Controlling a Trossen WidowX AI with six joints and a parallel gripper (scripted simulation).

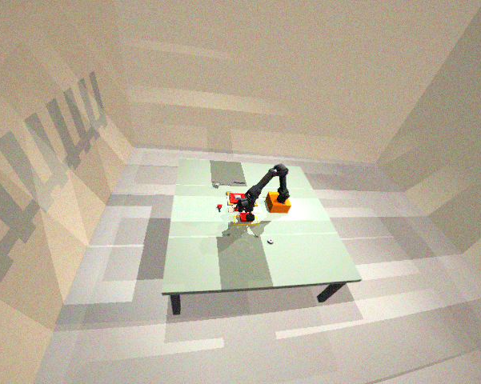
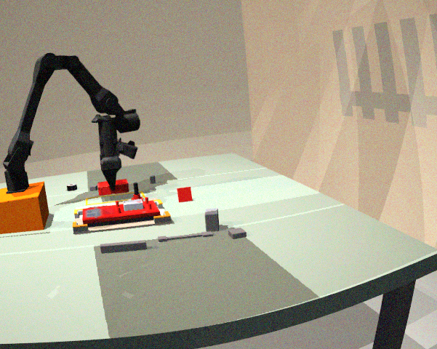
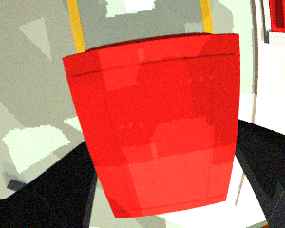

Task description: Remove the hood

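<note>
Red hood point(image 1: 245, 217) point(image 2: 115, 187) point(image 3: 154, 128) top face up, long axis up-down in the wrist view, wider end toward the yellow-outlined marked area point(image 1: 234, 220) point(image 2: 98, 198) point(image 3: 206, 16). Hood's between the fingers of the gripper point(image 1: 249, 215) point(image 2: 113, 187) point(image 3: 163, 157), clamped at its sides, fingers fairly wide, over or in the outline, can't tell if touching the table point(image 1: 306, 264) point(image 2: 286, 233). Toy car point(image 1: 236, 197) point(image 2: 113, 213) sits just beside the outline, between corner blocks, a pale block on top.
</note>
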